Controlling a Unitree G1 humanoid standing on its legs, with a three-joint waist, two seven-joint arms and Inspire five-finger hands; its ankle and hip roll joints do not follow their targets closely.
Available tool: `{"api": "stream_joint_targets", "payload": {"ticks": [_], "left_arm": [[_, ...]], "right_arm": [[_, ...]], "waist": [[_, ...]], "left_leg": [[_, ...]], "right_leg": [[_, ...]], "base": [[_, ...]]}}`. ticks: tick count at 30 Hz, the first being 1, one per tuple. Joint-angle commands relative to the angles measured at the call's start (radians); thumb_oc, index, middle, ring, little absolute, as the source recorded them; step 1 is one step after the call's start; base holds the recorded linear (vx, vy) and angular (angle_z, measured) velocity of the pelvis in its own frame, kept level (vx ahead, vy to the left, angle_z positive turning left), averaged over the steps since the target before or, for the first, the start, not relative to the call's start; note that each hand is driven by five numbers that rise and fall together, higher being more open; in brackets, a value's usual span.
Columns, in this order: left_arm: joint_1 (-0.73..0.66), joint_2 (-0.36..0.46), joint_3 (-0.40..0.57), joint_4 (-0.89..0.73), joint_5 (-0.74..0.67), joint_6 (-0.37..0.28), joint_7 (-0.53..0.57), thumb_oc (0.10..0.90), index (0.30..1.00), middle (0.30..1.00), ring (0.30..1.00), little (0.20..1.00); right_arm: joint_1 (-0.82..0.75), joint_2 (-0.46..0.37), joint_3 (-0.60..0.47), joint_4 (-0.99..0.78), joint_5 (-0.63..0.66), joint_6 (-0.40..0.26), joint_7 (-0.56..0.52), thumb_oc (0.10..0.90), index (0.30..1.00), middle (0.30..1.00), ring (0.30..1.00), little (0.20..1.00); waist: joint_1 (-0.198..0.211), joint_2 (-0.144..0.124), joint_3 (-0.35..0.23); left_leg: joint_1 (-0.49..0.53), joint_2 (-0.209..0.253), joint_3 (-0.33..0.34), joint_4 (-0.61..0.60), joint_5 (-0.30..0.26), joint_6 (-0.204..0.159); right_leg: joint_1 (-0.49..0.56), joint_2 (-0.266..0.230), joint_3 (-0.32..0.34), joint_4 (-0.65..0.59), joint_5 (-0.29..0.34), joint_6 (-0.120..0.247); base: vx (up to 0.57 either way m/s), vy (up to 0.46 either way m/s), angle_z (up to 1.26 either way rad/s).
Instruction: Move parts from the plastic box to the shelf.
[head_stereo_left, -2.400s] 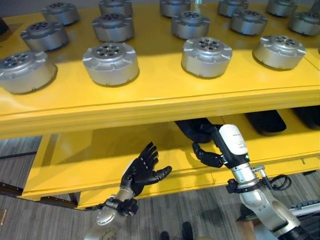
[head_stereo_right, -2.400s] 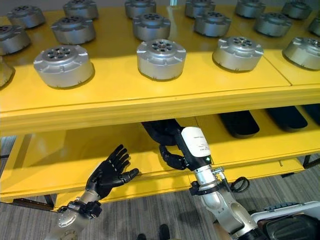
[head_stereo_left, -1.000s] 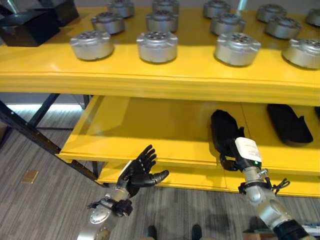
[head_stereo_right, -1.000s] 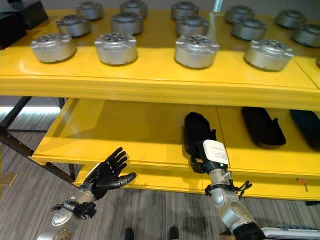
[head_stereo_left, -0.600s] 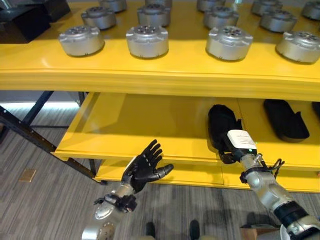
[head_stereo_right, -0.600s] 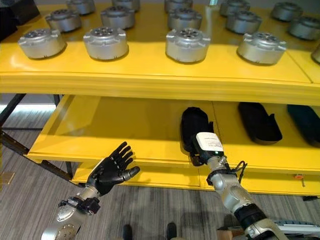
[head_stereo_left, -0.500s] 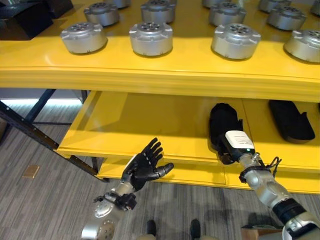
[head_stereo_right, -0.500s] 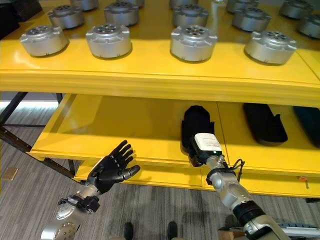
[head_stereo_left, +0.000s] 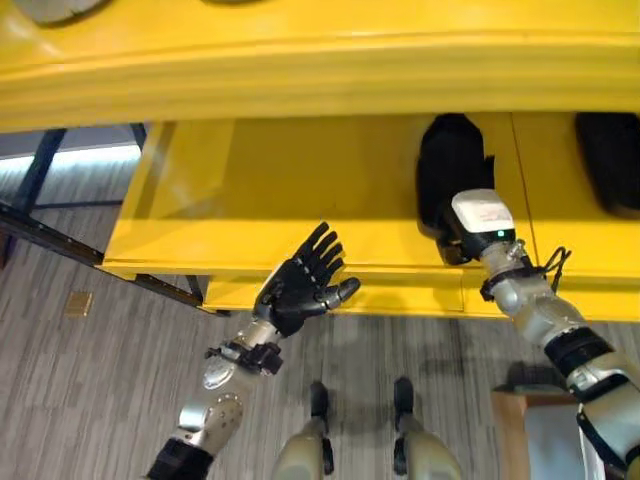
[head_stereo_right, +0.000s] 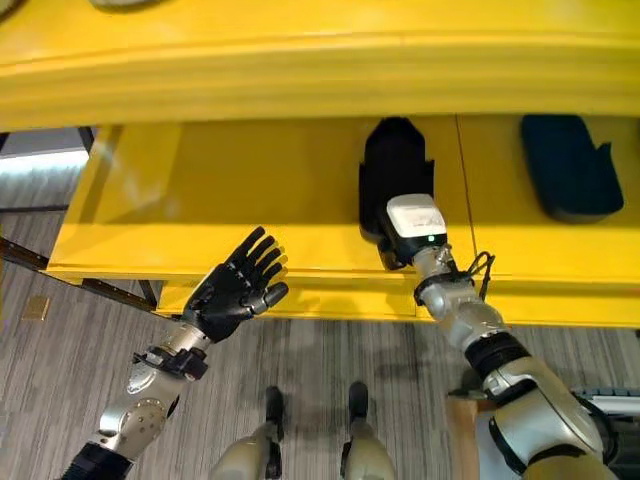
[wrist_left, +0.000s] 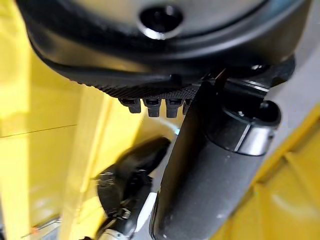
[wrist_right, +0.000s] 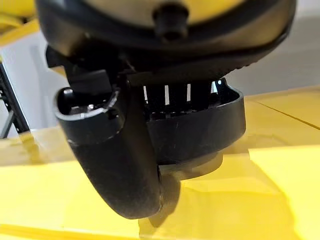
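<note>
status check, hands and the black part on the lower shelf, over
Left hand open, empty, in front of the lower shelf. Right hand at the black part lying on that shelf, grip unclear. Nothing in the way.

Two parts (head_stereo_right: 396, 175) (head_stereo_right: 566, 165) lie side by side on the shelf (head_stereo_right: 220, 200).

Left hand (head_stereo_left: 300, 287) raised with fingers spread, right hand (head_stereo_right: 400, 238) reaching forward, fingers hidden

A grey wood-grain plank floor (head_stereo_left: 90, 380) runs beneath a dark metal frame strut (head_stereo_left: 40, 230) at the left. A small tan square patch (head_stereo_left: 78, 303) lies on the planks, and pale light (head_stereo_left: 70, 160) falls across the floor behind the strut.
</note>
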Motion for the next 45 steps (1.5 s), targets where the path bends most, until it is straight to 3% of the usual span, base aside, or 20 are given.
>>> {"api": "stream_joint_targets", "payload": {"ticks": [1,23,45], "left_arm": [[-0.067,0.018,0.014,-0.111,-0.022,-0.089,-0.055,0.9,1.0,1.0,1.0,1.0],[-0.019,0.066,0.035,-0.146,-0.005,-0.056,-0.067,0.9,1.0,1.0,1.0,1.0],[0.028,0.084,0.037,-0.162,-0.015,-0.067,-0.068,0.9,1.0,1.0,1.0,1.0]], "right_arm": [[-0.136,-0.041,0.065,0.12,-0.041,0.067,-0.023,0.4,0.3,0.3,0.3,0.3],[-0.205,-0.219,0.1,0.156,-0.151,0.061,-0.062,0.4,0.3,0.3,0.3,0.3],[-0.268,-0.313,0.098,0.161,-0.175,0.107,-0.078,0.4,0.3,0.3,0.3,0.3]], "waist": [[0.044,-0.034,0.009],[0.055,-0.041,0.054],[0.053,-0.029,0.055]], "left_leg": [[0.02,-0.054,-0.034,0.031,-0.059,0.038],[-0.009,-0.043,-0.028,0.045,-0.047,0.025],[-0.01,-0.039,-0.028,0.053,-0.048,0.012]], "right_leg": [[0.011,-0.017,-0.036,0.078,-0.096,0.007],[-0.009,-0.01,-0.033,0.089,-0.097,0.015],[-0.014,-0.008,-0.038,0.116,-0.117,0.008]], "base": [[0.0,0.0,0.0],[0.0,-0.046,0.01],[0.01,-0.009,0.0]]}}
